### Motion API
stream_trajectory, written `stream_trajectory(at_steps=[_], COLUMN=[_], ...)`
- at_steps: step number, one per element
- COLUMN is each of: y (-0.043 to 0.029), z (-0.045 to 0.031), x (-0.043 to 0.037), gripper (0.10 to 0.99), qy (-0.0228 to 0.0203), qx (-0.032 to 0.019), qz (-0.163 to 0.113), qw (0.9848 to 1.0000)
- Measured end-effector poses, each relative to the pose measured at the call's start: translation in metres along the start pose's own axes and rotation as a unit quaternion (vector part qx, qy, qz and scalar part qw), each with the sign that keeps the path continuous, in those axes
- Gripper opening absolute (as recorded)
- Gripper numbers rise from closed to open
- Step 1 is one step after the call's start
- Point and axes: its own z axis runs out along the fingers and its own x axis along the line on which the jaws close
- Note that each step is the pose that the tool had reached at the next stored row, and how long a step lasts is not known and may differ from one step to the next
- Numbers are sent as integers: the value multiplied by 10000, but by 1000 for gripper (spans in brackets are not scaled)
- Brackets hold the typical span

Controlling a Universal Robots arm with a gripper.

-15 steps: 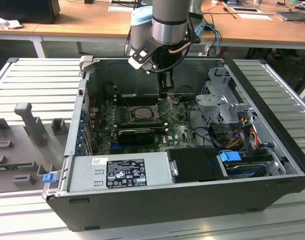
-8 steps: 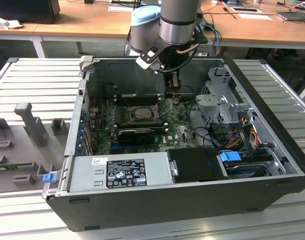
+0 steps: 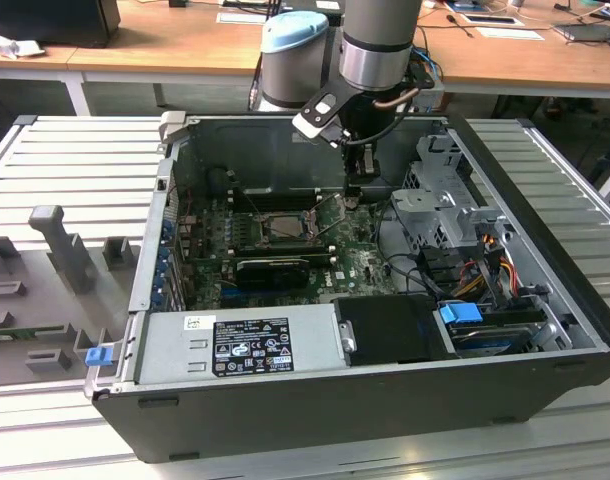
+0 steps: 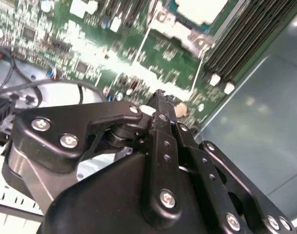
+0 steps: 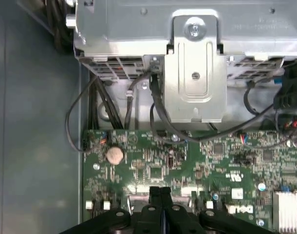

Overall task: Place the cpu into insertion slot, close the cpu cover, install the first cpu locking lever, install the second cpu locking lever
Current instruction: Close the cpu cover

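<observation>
Inside the open dark-grey metal computer case (image 3: 385, 400), the black linkage gripper (image 3: 355, 190) hangs low over the green circuit board (image 5: 153, 165). Its fingers (image 5: 155, 192) are pressed together, with nothing visible between them. In the exterior view the square dark-rimmed insertion slot (image 3: 275, 228) lies apart at its 8 o'clock, and the silver perforated drive cage (image 3: 440, 195) crowds its 3 o'clock. In the second wrist view the pale square cpu (image 4: 202, 7) sits framed by the silver cpu cover (image 4: 180, 30), with bare board between it and the fingertips.
</observation>
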Motion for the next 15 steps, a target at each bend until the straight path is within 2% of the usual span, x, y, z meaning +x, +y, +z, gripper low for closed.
stream_trajectory(at_steps=[3, 10, 13, 14, 15], y=[18, 117, 128, 128, 127], z=[50, 194, 256, 266, 266], x=[-2, -7, -8, -9, -9], gripper=[106, 106, 106, 106, 106], qy=[-4, -4, -6, -6, -6], qx=[0, 0, 1, 13, 73], qz=[1, 1, 1, 1, 3], qw=[10000, 10000, 10000, 10000, 10000])
